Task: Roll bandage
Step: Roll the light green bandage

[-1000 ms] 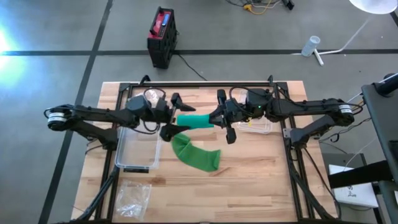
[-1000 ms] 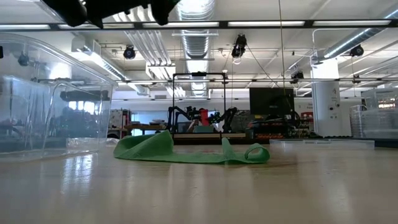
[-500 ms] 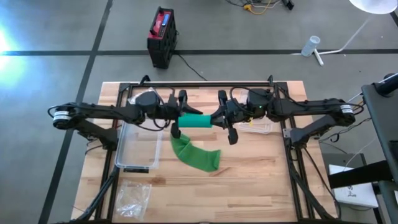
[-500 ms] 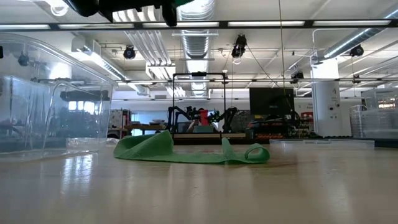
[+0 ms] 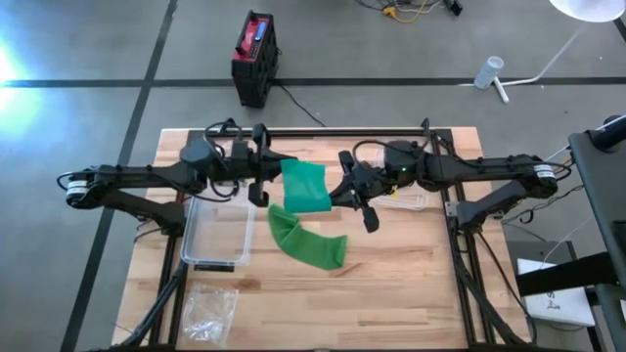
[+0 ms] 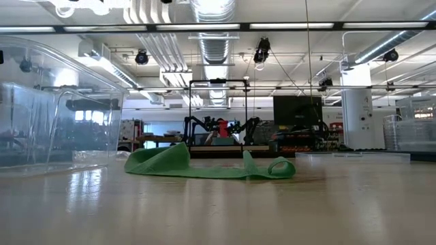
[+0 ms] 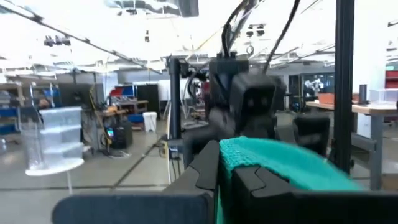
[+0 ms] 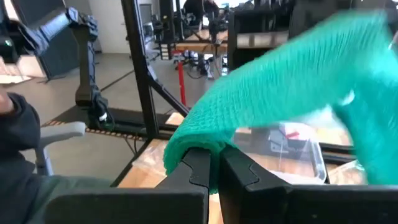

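Above the desk's (image 5: 411, 293) middle, the left gripper (image 5: 266, 179) and the right gripper (image 5: 348, 192) each have jaws pinching the green bandage (image 5: 304, 186); it hangs clear of the desk. For a tight roll, the 2 grippers should keep tension.

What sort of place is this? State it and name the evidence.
Probably a robotics lab or workshop. Another dark robot arm rig on a black frame stands in the background, long fluorescent ceiling lights run over exposed ducts, and the light wooden slatted worktable sits on a grey concrete floor.
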Controlling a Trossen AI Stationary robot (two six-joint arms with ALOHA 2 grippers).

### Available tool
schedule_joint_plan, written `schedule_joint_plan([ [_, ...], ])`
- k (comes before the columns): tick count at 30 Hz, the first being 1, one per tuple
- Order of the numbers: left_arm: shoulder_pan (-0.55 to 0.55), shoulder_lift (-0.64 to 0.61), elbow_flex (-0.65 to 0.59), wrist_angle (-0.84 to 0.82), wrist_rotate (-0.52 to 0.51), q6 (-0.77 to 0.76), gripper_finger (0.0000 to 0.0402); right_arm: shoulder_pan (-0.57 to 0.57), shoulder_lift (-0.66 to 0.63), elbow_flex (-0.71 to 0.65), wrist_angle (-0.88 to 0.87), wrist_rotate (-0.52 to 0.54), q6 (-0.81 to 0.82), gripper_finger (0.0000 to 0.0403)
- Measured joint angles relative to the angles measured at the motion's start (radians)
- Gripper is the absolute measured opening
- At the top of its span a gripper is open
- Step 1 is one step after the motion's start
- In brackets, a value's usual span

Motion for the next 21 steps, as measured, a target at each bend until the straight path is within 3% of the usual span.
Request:
schedule_joint_plan([
  [10,0.000,0.026,0.233,-0.305,0.013,0.088,0.0000,0.000,0.041,0.000,0.001,-0.001,0.000,0.0003],
  [17,-0.022,0.018,0.335,-0.390,0.091,0.094,0.0000,0.000,0.044,0.000,-0.005,-0.001,-0.007,0.0003],
  [21,-0.042,0.016,0.347,-0.401,0.087,0.120,0.0000,0.001,0.044,0.000,-0.006,-0.001,-0.042,0.0003],
])
